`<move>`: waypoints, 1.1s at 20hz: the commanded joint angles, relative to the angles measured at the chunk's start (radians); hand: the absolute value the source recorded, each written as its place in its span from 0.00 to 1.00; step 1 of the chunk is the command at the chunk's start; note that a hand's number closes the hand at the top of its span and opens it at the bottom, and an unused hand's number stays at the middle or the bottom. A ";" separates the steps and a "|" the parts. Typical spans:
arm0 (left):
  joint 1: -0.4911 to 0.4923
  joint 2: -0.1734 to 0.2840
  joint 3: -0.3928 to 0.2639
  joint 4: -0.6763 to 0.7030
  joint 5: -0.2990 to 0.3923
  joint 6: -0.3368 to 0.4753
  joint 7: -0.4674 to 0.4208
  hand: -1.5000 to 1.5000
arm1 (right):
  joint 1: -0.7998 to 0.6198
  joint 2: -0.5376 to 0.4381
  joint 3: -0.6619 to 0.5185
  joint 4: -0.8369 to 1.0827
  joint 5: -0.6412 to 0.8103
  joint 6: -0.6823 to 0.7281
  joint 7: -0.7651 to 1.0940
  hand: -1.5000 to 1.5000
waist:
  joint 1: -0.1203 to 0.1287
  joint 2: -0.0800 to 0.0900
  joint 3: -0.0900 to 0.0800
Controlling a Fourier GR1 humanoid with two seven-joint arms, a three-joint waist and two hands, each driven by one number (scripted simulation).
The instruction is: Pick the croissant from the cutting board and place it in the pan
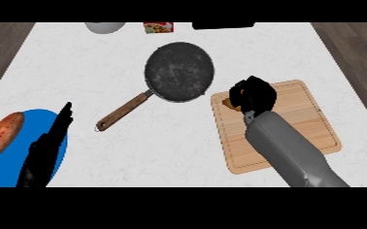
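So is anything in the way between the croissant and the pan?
Nothing visible is. The right hand curls round the croissant at the cutting board's upper left corner, and only bare counter lies between there and the pan.

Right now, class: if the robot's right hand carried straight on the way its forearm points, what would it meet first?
Probably the pan: the right hand, curled over the croissant, points up-left toward its rim, though height above the counter is unclear.

- bare counter between cutting board and pan, a narrow gap
- pan handle slants down-left, across the middle
- left hand over blue plate, lower left
- bowl, box, dark object along far edge
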 commanded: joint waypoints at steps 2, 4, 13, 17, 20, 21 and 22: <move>-0.013 -0.009 -0.005 0.011 -0.012 0.005 -0.005 0.50 | -0.105 -0.038 0.058 -0.165 0.225 0.011 0.250 1.00 | 0.004 0.009 0.005; -0.007 0.015 0.018 0.001 0.015 -0.025 -0.009 0.50 | -0.123 -0.024 0.063 -0.238 0.277 0.093 0.306 1.00 | 0.015 0.013 0.007; -0.063 0.002 0.002 -0.032 0.006 -0.056 0.018 0.50 | -0.235 0.096 -0.149 -0.221 0.351 0.136 0.228 1.00 | 0.078 0.043 0.010; -0.103 -0.029 -0.017 0.027 -0.028 -0.038 0.000 0.50 | -0.280 0.161 -0.265 -0.055 0.345 0.023 0.127 1.00 | 0.088 0.052 0.010; -0.109 -0.023 -0.023 -0.013 -0.030 -0.049 0.020 0.50 | -0.319 0.172 -0.378 0.094 0.283 -0.061 -0.001 1.00 | 0.111 0.059 0.011; -0.057 -0.050 -0.053 -0.028 -0.057 -0.021 0.016 0.50 | -0.329 0.191 -0.391 0.109 0.293 -0.081 -0.005 1.00 | 0.110 0.055 0.011; -0.071 -0.076 -0.074 -0.026 -0.076 -0.003 0.002 0.50 | -0.326 0.191 -0.419 0.165 0.285 -0.136 -0.051 1.00 | 0.118 0.061 0.012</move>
